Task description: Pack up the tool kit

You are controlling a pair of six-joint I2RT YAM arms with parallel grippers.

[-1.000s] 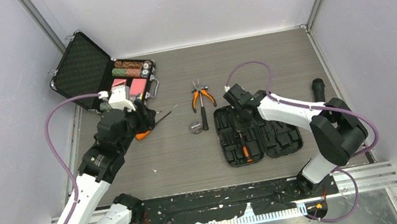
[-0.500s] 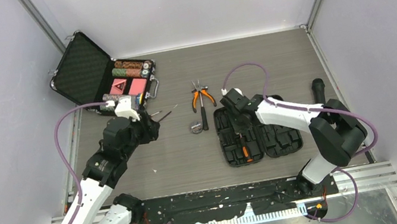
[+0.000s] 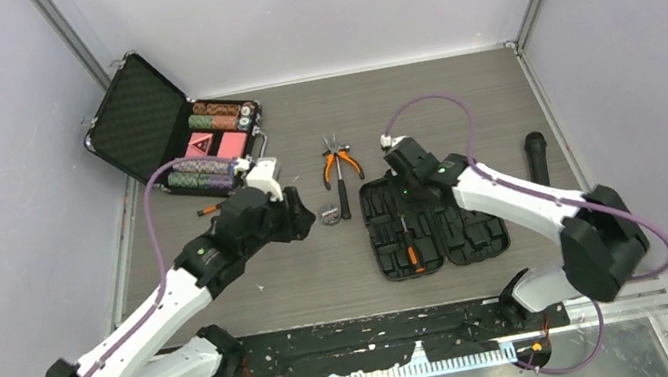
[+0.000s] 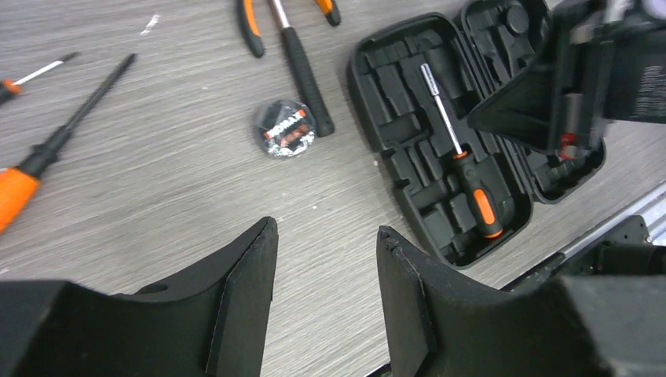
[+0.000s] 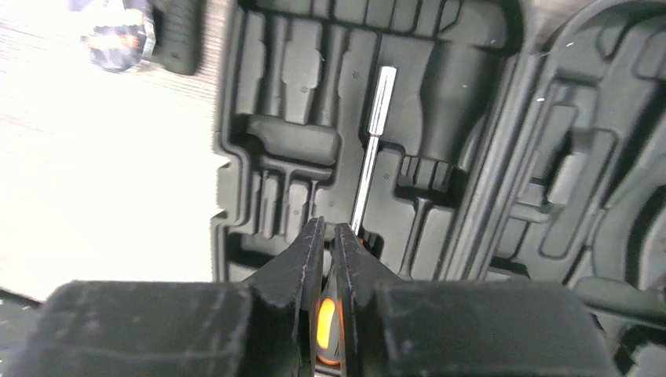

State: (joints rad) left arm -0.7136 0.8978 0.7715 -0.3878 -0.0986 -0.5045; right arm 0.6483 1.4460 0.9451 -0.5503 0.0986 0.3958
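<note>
The tool kit [image 3: 463,229] lies open and flat right of centre, its moulded slots facing up. One orange-and-black screwdriver [image 3: 411,249] rests in a slot of its left half [image 4: 400,126], with the silver shaft [image 5: 375,141] pointing away. My right gripper [image 3: 405,200] hovers just over that screwdriver's handle, jaws only a thin slit apart [image 5: 330,229], the orange grip showing through. My left gripper [image 3: 303,222] is open and empty [image 4: 326,228] above bare table left of the kit.
Orange pliers [image 3: 339,159], a black-handled tool [image 3: 342,195] and a round disc [image 3: 329,215] lie left of the kit. Two screwdrivers [image 4: 47,153] lie further left. An open chip briefcase [image 3: 147,117] stands at the back left, a black cylinder [image 3: 535,152] at the right.
My left arm has swung right, from beside the chip briefcase to the middle of the table near the disc. The right gripper has stayed over the kit's left half.
</note>
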